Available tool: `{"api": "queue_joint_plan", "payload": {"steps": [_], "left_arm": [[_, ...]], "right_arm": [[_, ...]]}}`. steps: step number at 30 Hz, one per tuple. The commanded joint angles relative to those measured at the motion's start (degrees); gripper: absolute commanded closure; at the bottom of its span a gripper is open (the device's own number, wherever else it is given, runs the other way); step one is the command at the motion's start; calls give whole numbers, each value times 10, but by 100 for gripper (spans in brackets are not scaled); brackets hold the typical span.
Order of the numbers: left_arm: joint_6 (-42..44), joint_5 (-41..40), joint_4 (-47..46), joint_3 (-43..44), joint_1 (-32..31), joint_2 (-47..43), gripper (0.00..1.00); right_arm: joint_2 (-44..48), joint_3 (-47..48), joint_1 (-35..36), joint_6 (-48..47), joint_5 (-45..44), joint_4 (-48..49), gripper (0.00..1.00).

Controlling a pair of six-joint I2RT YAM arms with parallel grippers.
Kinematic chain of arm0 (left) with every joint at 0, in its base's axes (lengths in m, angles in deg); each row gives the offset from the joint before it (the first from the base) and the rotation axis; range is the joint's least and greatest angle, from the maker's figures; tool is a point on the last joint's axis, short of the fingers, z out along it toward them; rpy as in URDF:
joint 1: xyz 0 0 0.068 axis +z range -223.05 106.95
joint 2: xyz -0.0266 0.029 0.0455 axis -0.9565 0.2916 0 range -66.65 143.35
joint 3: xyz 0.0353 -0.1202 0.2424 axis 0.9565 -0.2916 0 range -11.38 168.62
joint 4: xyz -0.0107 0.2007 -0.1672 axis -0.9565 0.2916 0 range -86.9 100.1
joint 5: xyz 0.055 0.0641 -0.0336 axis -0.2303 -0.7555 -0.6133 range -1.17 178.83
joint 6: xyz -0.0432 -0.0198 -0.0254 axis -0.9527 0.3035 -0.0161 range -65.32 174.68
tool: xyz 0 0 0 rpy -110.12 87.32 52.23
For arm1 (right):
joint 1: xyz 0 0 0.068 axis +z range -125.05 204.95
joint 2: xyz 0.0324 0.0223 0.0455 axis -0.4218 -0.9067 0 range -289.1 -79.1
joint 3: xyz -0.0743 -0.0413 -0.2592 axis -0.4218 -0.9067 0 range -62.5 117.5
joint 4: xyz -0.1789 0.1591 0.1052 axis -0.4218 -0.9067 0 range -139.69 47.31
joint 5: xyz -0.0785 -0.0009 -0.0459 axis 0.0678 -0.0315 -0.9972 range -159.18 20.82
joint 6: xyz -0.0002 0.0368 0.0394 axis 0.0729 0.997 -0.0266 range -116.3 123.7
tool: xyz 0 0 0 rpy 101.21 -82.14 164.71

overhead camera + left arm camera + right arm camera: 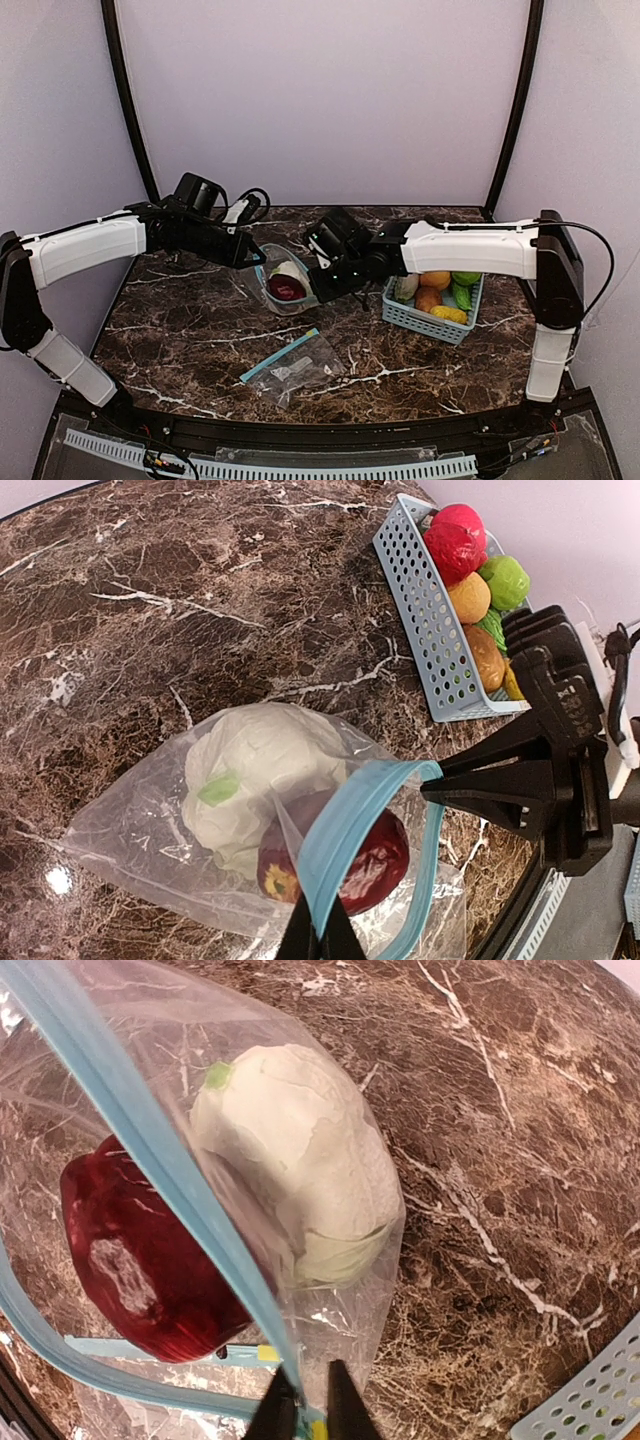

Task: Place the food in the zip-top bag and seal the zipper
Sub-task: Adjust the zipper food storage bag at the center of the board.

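One cauliflower (255, 770) and one apple (375, 865) lie in one bag (130, 830).

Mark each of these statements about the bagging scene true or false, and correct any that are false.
1. The cauliflower and red apple sit inside the held zip-top bag. True.
2. The basket is empty. False: it holds several pieces of food.
3. The held bag's zipper is sealed. False: its mouth stands open.
4. A second bag lies flat on the table. True.
5. The left gripper and right gripper each pinch the held bag's rim. True.
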Motion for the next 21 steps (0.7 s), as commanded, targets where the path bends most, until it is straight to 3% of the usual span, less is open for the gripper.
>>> {"api": "queue_joint_plan", "payload": {"steps": [1, 8, 13, 19, 21], "left_arm": [[10, -15, 17, 13, 4, -3, 99], [23, -46, 30, 18, 4, -11, 99], [26, -21, 31, 21, 4, -3, 99], [33, 18, 35, 29, 1, 12, 99], [38, 18, 37, 30, -3, 15, 95]], "right_arm": [[9, 37, -3, -19, 5, -24, 100], [101, 43, 9, -76, 145, -63, 100], [122, 14, 9, -44, 219, -66, 100], [133, -54, -4, 20, 269, 16, 100], [133, -73, -8, 35, 277, 44, 100]]}}
